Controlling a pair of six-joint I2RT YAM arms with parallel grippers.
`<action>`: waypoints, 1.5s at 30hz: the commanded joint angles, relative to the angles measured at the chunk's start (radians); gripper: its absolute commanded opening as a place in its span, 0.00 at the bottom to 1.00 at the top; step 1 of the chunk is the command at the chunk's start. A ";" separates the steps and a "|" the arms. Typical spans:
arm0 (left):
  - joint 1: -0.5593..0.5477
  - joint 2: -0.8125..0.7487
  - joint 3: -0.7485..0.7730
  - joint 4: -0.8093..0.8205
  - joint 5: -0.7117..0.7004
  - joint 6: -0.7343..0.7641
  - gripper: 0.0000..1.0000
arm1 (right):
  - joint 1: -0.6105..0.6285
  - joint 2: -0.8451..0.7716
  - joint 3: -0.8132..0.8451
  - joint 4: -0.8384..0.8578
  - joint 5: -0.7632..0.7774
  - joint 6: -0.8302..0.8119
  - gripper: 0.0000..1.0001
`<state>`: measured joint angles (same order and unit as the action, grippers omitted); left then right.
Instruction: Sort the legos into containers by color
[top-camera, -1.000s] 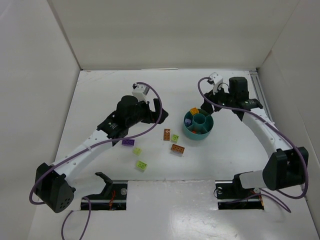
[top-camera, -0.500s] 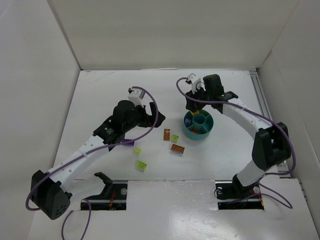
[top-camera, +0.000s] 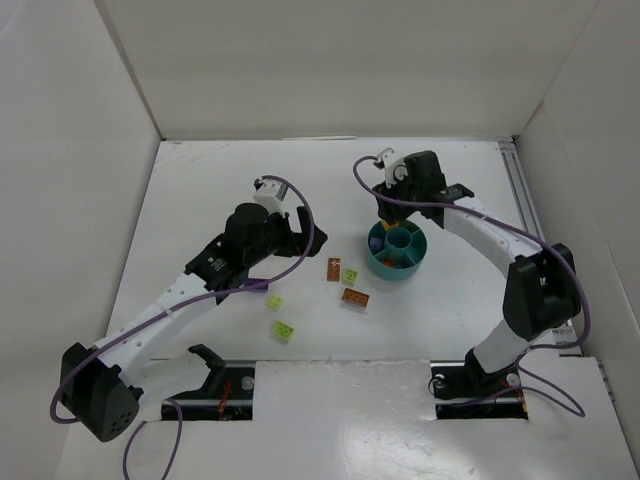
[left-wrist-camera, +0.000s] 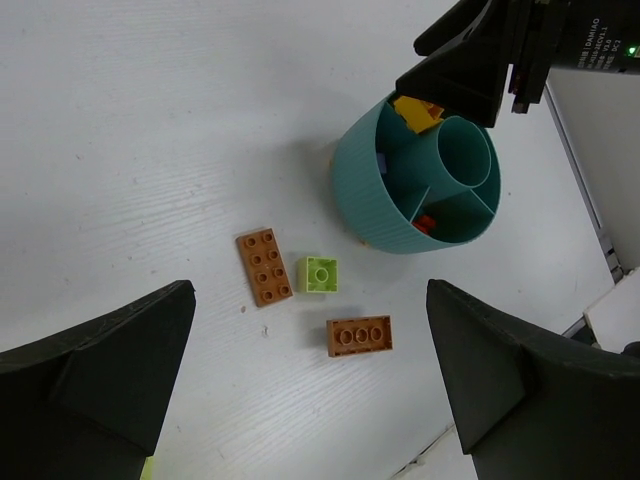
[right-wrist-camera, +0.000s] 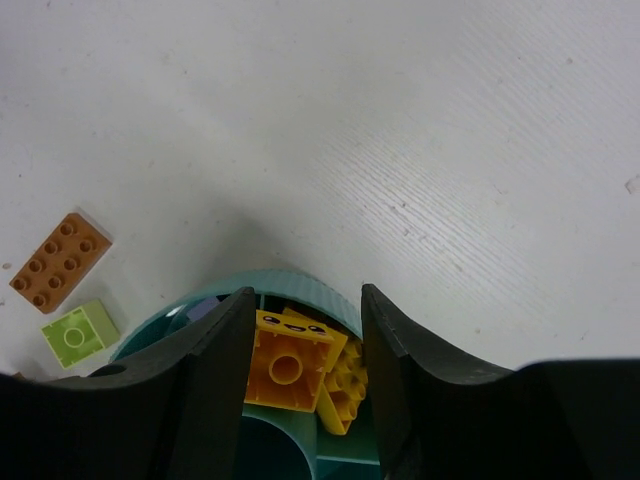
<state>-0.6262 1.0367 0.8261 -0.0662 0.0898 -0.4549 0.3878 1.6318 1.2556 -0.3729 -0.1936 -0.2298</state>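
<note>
The teal divided bowl (top-camera: 397, 262) stands right of centre; it also shows in the left wrist view (left-wrist-camera: 360, 190) and the right wrist view (right-wrist-camera: 300, 285). My right gripper (top-camera: 392, 212) hangs open over its far compartment. A yellow face brick (right-wrist-camera: 290, 362) lies between the fingers, touching the left one, beside another yellow brick (right-wrist-camera: 345, 388). My left gripper (top-camera: 305, 228) is wide open and empty above the table, left of the bowl. Two orange bricks (left-wrist-camera: 265, 266) (left-wrist-camera: 359, 336) and a lime brick (left-wrist-camera: 320, 274) lie loose near the bowl.
Two more lime-yellow bricks (top-camera: 273, 301) (top-camera: 284, 329) lie nearer the front, under my left arm. A small red piece (left-wrist-camera: 425, 222) sits in another bowl compartment. White walls enclose the table on three sides. Purple cables loop off both wrists.
My right arm swung left from beside the bowl to over its far compartment, then moved lower. My left gripper drew back slightly to the left.
</note>
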 joint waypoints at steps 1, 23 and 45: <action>0.005 -0.024 -0.005 0.017 -0.010 -0.001 1.00 | 0.008 -0.050 -0.010 -0.023 0.057 0.014 0.51; 0.005 -0.101 -0.042 -0.010 -0.010 -0.024 1.00 | 0.114 -0.259 -0.050 -0.014 0.023 -0.088 0.57; 0.005 -0.323 -0.306 -0.121 -0.094 -0.306 1.00 | 0.536 -0.419 -0.529 0.173 0.003 0.026 0.64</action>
<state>-0.6262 0.7387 0.5343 -0.2062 -0.0036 -0.7284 0.9142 1.1873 0.7315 -0.3115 -0.2417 -0.2531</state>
